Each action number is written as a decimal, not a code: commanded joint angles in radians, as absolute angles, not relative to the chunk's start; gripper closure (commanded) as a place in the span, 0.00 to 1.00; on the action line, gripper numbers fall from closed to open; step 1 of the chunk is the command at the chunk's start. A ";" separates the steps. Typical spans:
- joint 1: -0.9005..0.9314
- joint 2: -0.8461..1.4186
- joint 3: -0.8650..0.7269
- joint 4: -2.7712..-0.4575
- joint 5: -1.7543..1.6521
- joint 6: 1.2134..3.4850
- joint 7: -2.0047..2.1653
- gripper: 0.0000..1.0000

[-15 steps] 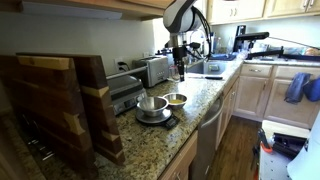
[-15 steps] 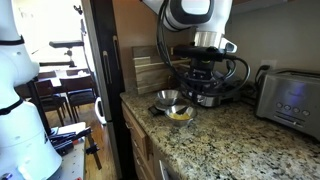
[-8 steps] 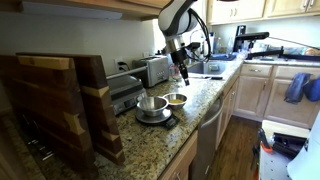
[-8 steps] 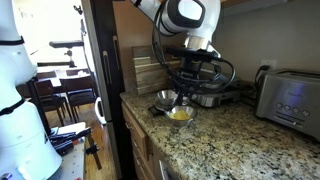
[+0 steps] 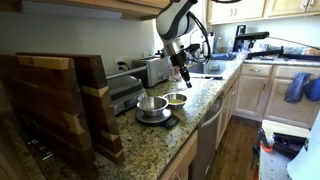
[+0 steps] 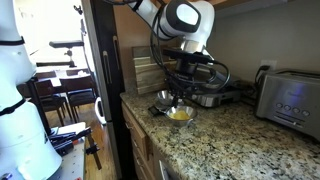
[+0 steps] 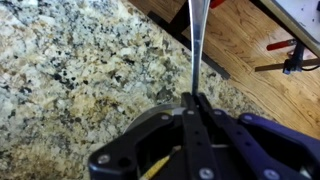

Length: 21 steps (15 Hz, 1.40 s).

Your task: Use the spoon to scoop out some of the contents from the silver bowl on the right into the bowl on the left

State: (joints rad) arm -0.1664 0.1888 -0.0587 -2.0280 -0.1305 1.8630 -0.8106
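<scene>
My gripper [image 5: 181, 69] is shut on a spoon [image 5: 184, 78] and holds it above the granite counter, just behind two bowls. In the wrist view the jaws [image 7: 195, 108] clamp the spoon's thin handle [image 7: 197, 40], which points away towards the counter edge. An empty silver bowl [image 5: 152, 104] stands on a dark scale. A smaller bowl [image 5: 176, 99] with yellow contents sits next to it. Both show in an exterior view, the empty bowl [image 6: 166, 98] and the yellow-filled bowl [image 6: 181, 115], with the gripper [image 6: 192, 80] raised just behind them. The spoon's scoop end is hidden.
Wooden cutting boards [image 5: 60, 100] stand at the near end of the counter. A silver appliance [image 5: 122, 92] and a toaster [image 5: 153, 68] line the wall. A sink [image 5: 205, 68] lies beyond. The counter's front edge [image 5: 205, 105] runs close beside the bowls.
My gripper has moved with the spoon towards the bowls and tilted. The bowls have not moved.
</scene>
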 commanded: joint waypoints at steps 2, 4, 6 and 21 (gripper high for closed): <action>-0.160 0.189 -0.065 -2.026 -0.129 1.861 -0.811 0.94; -0.139 0.191 -0.063 -2.022 -0.195 1.855 -0.764 0.97; -0.120 0.203 -0.054 -2.006 -0.250 1.833 -0.749 0.97; -0.008 0.428 -0.016 -1.897 -0.620 1.715 -0.604 0.97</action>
